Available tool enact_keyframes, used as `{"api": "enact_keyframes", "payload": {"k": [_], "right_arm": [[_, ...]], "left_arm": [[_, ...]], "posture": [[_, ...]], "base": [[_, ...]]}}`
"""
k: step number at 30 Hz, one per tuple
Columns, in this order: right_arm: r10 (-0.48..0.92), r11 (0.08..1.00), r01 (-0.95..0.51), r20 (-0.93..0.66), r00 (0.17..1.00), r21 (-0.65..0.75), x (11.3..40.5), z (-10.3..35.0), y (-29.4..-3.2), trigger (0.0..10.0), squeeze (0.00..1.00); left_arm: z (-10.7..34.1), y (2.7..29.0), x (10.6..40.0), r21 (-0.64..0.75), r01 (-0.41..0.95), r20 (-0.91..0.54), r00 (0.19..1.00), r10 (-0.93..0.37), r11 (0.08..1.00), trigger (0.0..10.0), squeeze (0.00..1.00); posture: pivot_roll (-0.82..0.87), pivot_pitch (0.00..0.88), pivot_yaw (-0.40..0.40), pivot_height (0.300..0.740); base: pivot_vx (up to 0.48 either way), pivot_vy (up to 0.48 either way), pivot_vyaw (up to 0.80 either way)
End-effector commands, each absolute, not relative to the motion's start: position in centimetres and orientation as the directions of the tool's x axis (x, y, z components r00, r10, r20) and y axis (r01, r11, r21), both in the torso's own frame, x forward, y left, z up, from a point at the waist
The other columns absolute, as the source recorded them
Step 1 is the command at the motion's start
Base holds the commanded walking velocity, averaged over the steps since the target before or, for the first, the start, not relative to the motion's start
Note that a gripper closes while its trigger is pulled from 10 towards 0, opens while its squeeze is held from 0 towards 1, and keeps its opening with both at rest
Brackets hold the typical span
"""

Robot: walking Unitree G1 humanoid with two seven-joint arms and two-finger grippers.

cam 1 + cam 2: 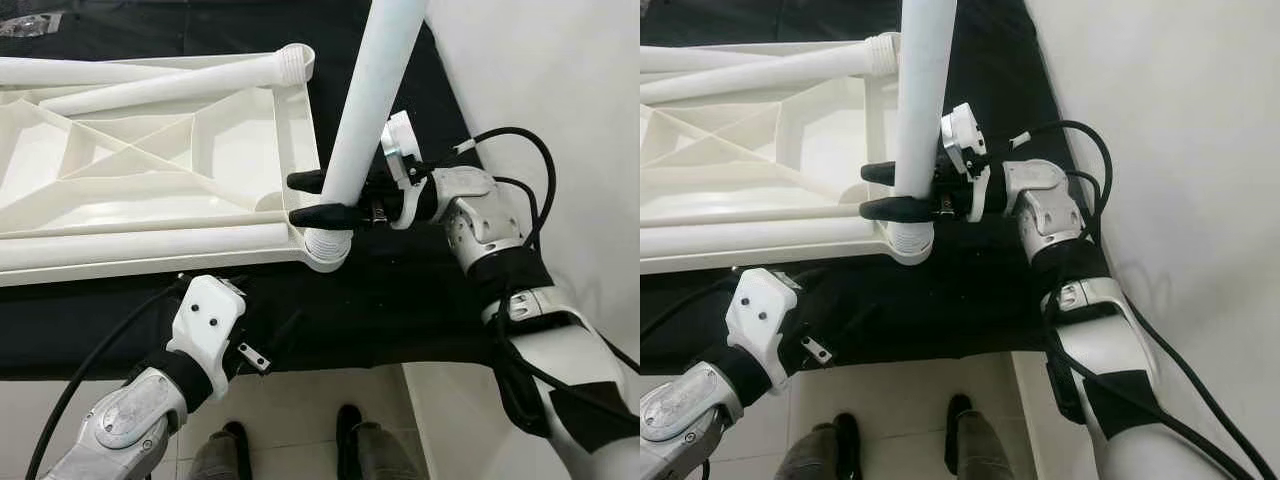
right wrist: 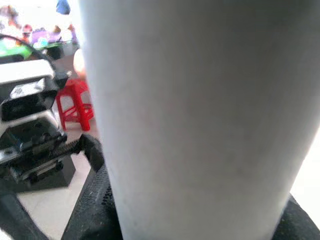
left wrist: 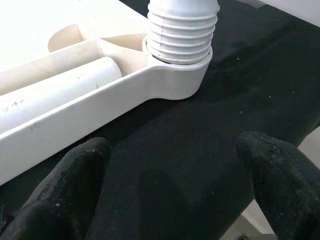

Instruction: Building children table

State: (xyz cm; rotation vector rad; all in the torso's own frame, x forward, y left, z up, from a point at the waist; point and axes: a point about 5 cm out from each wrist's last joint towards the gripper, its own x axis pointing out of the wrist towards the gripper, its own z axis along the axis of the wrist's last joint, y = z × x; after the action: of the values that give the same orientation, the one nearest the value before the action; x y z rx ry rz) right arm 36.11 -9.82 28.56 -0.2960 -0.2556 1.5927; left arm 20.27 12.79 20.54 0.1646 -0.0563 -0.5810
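Observation:
A white plastic table top (image 1: 296, 120) lies upside down on a black cloth (image 1: 400, 300). One white leg (image 1: 375, 90) stands upright in its near right corner socket (image 3: 175, 80), and the leg's threaded end (image 3: 182, 30) meets the socket. My right gripper (image 1: 298, 198) is shut on this leg just above the socket, one black finger on each side. The leg's white surface (image 2: 200, 115) is close up in the right wrist view. My left gripper (image 3: 172, 190) hovers open over the cloth, a short way in front of that corner, holding nothing.
Three loose white legs lie in the table top: two at the far side (image 1: 170, 85) (image 1: 60, 70) and one along the near rim (image 1: 140, 245). White tile floor (image 1: 300, 400) starts at the cloth's near edge, with two dark feet (image 1: 225, 450) on it. A red stool (image 2: 75, 102) stands beyond.

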Motion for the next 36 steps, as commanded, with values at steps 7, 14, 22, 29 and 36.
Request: {"api": "enact_keyframes", "payload": {"k": [7, 14, 22, 29, 36], "right_arm": [[0.969, -0.175, -0.924, -0.228, -0.099, -0.339, 35.3, 25.6, -9.4, 10.0, 0.0], [0.958, -0.215, -0.911, -0.257, -0.127, -0.353, 35.1, 25.6, -9.3, 10.0, 0.0], [0.945, -0.233, -0.919, -0.297, -0.137, -0.319, 35.3, 25.3, -9.8, 10.0, 0.0], [0.955, -0.231, -0.933, -0.25, -0.162, -0.276, 35.3, 26.2, -9.7, 10.0, 0.0], [0.923, -0.291, -0.918, -0.33, -0.196, -0.27, 34.8, 25.8, -9.5, 10.0, 0.0]], "left_arm": [[20.4, 13.0, 19.9, 0.171, 0.55, -0.018, 0.832, -0.555, 0.818, 10.0, 0.0], [20.3, 12.8, 19.9, 0.17, 0.551, -0.018, 0.831, -0.557, 0.817, 10.0, 0.0], [20.3, 12.8, 19.9, 0.171, 0.551, -0.019, 0.831, -0.556, 0.817, 10.0, 0.0], [20.3, 12.8, 20.0, 0.173, 0.551, -0.022, 0.831, -0.556, 0.816, 10.0, 0.0], [20.3, 12.8, 20.0, 0.172, 0.554, -0.02, 0.829, -0.559, 0.815, 10.0, 0.0]], "posture": [[0.17, 0.469, -0.057, 0.74], [0.17, 0.469, -0.059, 0.74], [0.17, 0.469, -0.06, 0.74], [0.17, 0.469, -0.059, 0.74], [0.17, 0.464, -0.054, 0.74]], "base": [[0.0, 0.0, 0.0], [0.0, 0.0, 0.0], [0.0, 0.0, 0.0], [0.0, 0.0, 0.0], [0.0, 0.0, 0.0]]}}
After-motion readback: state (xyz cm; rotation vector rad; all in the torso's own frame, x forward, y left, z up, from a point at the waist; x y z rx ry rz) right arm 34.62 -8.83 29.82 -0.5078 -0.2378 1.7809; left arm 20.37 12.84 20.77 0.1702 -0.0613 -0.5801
